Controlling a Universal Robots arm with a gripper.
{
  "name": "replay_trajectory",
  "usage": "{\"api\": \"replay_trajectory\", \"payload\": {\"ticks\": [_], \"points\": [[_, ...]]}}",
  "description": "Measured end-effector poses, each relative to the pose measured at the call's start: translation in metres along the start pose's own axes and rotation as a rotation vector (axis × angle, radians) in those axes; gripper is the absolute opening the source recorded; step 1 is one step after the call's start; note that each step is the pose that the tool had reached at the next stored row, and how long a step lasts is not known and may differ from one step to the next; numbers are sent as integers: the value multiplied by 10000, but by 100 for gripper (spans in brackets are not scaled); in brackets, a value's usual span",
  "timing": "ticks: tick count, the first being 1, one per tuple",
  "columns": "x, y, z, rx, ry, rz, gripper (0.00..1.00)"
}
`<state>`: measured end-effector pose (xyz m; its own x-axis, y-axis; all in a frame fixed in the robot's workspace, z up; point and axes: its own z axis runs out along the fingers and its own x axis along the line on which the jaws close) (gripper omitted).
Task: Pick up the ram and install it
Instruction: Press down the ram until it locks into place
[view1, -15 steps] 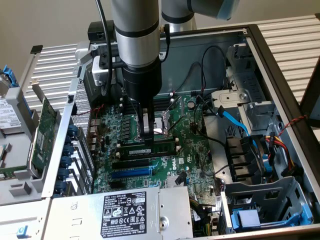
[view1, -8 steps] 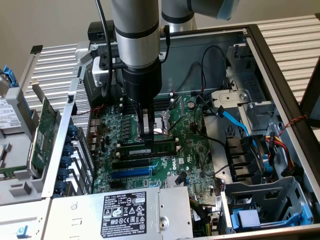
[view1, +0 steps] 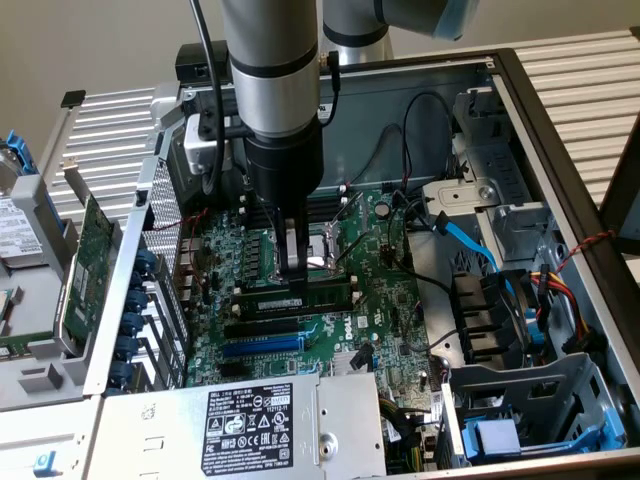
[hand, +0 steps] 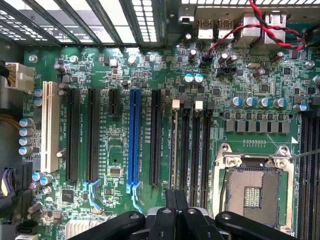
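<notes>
Sticker: white writing and safety marks on a black label (view1: 251, 427) on the grey metal box, too tiny to read.
Board: green motherboard (view1: 390, 300).
Ram (view1: 296, 297): lying along the long black slots, right under the gripper.
Gripper (view1: 293, 276): fingers pressed together, touching the ram's top edge.

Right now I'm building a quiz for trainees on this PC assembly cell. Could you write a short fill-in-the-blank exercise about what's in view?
1. The gripper, low over the ram, has its fingers ___.
2. Among the black expansion slots on the motherboard, one long slot is coloured ___.
3. The twisted wires near the rear ports are red and ___.

Missing words: shut; blue; black
</notes>
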<state>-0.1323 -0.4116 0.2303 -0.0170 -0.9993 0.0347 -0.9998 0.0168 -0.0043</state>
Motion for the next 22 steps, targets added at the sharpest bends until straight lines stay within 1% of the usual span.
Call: {"api": "replay_trajectory", "payload": {"ticks": [5, 11, 22], "points": [[7, 1, 0, 2, -2, 0, 11], [8, 1, 1, 35, -39, 1, 11], [22, 15, 5, 34, -67, 3, 11]]}}
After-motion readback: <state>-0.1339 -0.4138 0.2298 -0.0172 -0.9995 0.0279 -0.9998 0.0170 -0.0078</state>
